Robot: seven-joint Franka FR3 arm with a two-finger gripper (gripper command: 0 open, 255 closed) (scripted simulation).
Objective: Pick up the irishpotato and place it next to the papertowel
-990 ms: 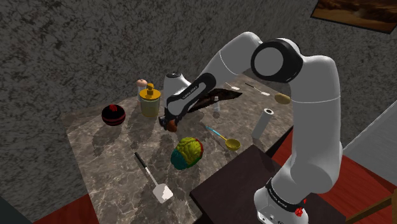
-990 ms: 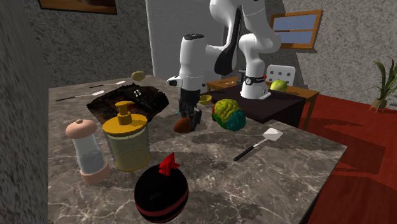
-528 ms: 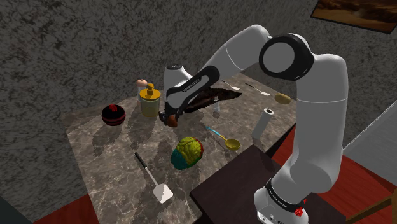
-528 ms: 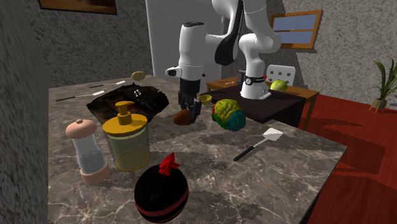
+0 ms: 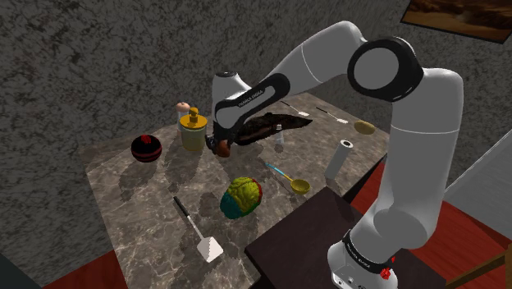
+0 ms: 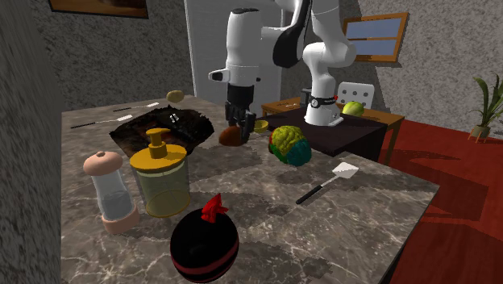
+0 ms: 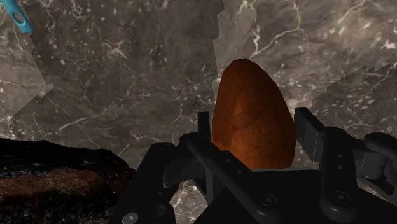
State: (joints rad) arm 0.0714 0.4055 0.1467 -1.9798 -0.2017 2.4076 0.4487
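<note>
A brown egg-shaped potato (image 7: 253, 118) is clasped between my black fingers. My gripper (image 5: 220, 146) is shut on it and holds it a little above the marble table (image 5: 148, 197), beside the dark mat (image 5: 275, 127). From the second exterior view the potato (image 6: 231, 136) hangs under the gripper (image 6: 236, 129), clear of the tabletop. The paper towel, a slim pale upright roll (image 5: 339, 161), stands near the table's edge at the shoulder view's right, well apart from the potato.
A yellow soap dispenser (image 5: 193, 130), a pink-capped shaker (image 6: 109, 190) and a black-and-red ball (image 5: 146, 148) stand toward the shoulder view's left. A multicoloured lumpy ball (image 5: 242, 197), a spatula (image 5: 197, 230) and a blue-handled spoon (image 5: 289, 179) lie between gripper and stand.
The gripper has risen with the potato in it, lifting it off the table. Everything else is where it was.
</note>
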